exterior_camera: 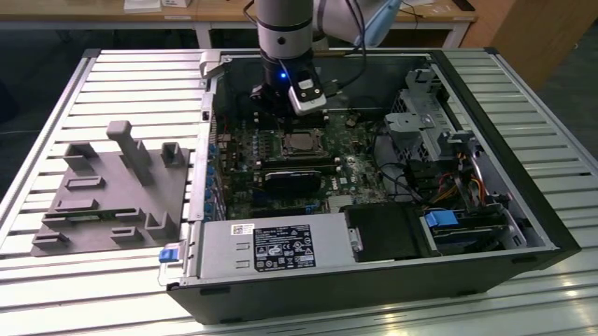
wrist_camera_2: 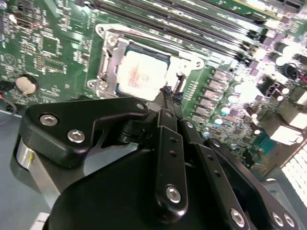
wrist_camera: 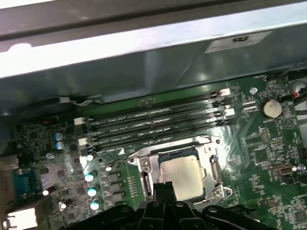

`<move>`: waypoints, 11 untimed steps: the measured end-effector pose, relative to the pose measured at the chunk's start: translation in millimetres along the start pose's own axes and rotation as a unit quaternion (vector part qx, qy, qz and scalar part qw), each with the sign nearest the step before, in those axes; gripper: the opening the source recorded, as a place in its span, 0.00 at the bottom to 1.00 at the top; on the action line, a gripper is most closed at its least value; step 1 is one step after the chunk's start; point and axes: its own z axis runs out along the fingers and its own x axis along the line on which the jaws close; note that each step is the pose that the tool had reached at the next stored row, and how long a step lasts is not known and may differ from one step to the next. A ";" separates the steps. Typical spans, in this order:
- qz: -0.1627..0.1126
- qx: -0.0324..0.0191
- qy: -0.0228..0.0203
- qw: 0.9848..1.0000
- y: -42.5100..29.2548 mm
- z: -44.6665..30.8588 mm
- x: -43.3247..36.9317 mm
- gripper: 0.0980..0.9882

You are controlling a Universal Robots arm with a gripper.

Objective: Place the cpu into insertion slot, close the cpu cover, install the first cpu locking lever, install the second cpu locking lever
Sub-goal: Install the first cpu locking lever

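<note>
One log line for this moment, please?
silvery-grey square cpu: seated | thin silver metal cpu cover: down | pincer: at cover's edge

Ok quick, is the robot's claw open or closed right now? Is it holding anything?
Black metal gripper: shut, fingertips together, nothing seen between them, close to the small flat square silvery-grey cpu sitting in its socket.

Robotics lab or workshop: slatted aluminium bench (exterior_camera: 84,294), opened computer case (exterior_camera: 374,287), grey fixture block (exterior_camera: 103,196), desks (exterior_camera: 94,15) behind.
</note>
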 end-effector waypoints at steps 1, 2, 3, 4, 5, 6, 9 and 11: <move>0.000 0.000 0.000 1.000 -0.5 -0.2 2.1 0.00; 0.000 0.000 0.000 1.000 -1.0 -0.3 4.3 0.00; 0.000 0.000 -0.001 1.000 -1.5 -0.5 6.7 0.00; 0.000 0.000 -0.001 1.000 -2.1 -0.6 9.0 0.00; 0.000 0.000 -0.001 1.000 -2.6 -0.8 11.6 0.00; 0.000 0.000 -0.002 1.000 -3.2 -1.0 14.0 0.00; 0.000 -0.001 -0.002 1.000 -4.7 -1.4 20.8 0.00; 0.000 -0.001 -0.003 1.000 -5.7 -1.7 25.2 0.00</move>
